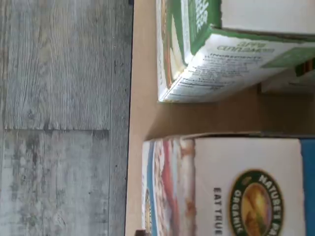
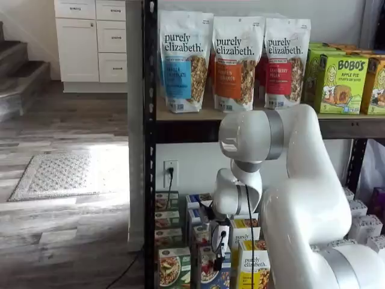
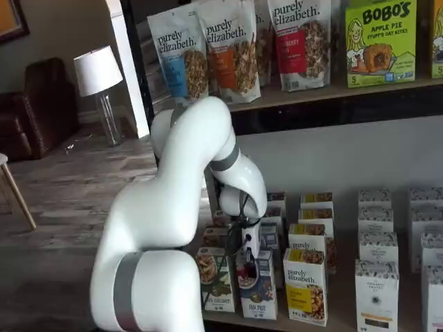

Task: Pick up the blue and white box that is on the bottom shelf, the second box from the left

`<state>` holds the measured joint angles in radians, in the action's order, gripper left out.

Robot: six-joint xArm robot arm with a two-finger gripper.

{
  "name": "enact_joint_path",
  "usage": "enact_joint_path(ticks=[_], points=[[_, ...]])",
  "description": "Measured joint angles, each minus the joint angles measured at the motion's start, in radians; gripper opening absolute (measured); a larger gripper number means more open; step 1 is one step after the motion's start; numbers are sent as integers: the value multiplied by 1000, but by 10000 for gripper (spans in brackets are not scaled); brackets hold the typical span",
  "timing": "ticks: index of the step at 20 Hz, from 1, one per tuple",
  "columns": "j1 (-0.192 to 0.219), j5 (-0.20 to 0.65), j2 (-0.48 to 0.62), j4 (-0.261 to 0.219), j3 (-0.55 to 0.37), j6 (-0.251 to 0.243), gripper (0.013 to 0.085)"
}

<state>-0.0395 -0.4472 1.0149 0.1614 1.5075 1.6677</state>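
While the white arm (image 3: 180,228) fills much of both shelf views, the gripper (image 3: 246,257) is seen low over the front row of the bottom shelf (image 3: 332,319), directly above the blue and white box (image 3: 258,294). That box stands upright at the shelf's front edge, and the gripper's lower end appears to meet its top; whether the fingers are apart or closed on it cannot be told. The box is flanked by a green-fronted carton (image 3: 213,280) on one side and a yellow-fronted carton (image 3: 305,285) on the other, both just beside it, with more cartons ranked behind. In the wrist view, the white top of the blue and white box (image 1: 231,187) and the green-fronted carton (image 1: 216,54) are seen from above, a strip of bare shelf between them.
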Motion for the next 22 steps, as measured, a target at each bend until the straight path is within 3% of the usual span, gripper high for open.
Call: enact_joint_path(ticks=[1, 3, 9, 15, 22], points=[[0, 0, 0, -2, 0, -2, 730], [0, 3, 0, -6, -2, -5, 650], [-1, 11, -3, -11, -10, -10, 650], [-3, 12, -7, -8, -16, -9, 490], [-4, 24, -14, -22, -30, -21, 490]])
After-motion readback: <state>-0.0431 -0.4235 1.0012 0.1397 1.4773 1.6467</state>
